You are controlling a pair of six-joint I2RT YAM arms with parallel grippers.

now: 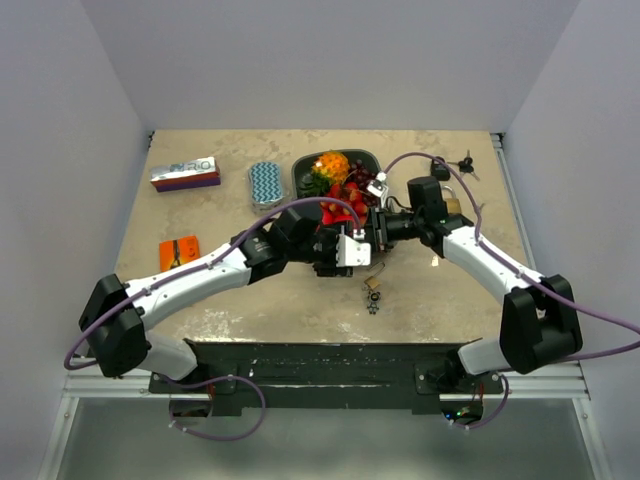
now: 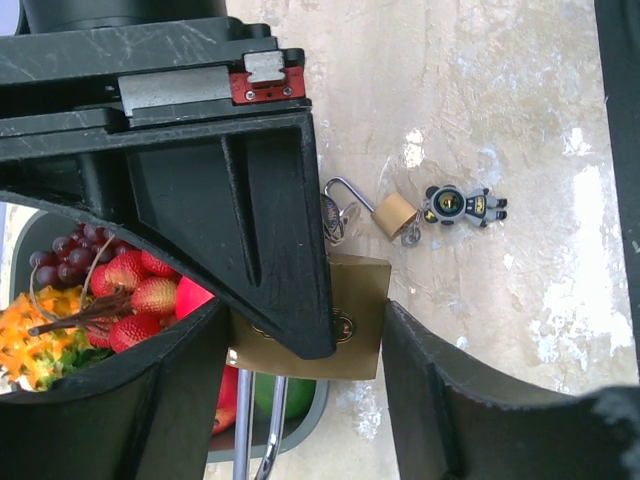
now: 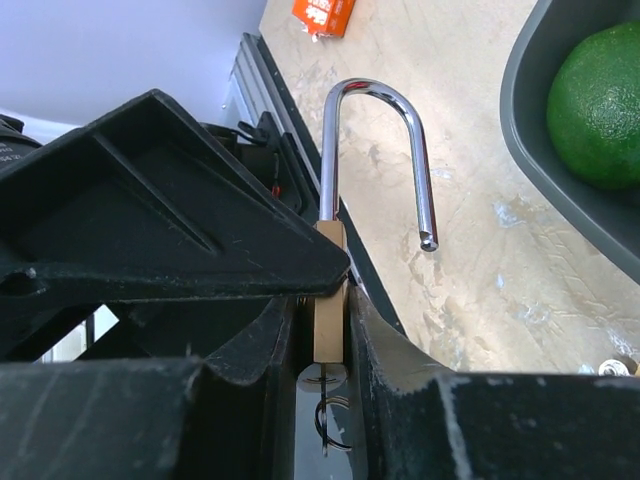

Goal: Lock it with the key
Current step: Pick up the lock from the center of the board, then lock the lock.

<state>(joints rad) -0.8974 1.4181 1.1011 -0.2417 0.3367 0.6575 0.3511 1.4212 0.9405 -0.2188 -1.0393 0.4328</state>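
A brass padlock hangs in the air over the table, its open steel shackle swung free. My left gripper is opening around the padlock's narrow sides. My right gripper comes from the opposite side, its fingers pressed over the padlock's flat faces. The key with its ring sits in the padlock's underside, deep between the right gripper's jaws. In the top view both grippers meet at the padlock, which is mostly hidden there.
A small padlock with a robot charm lies on the table below. A grey bowl of fruit stands just behind. More keys lie at the back right, with a box, a zigzag pouch and an orange packet to the left.
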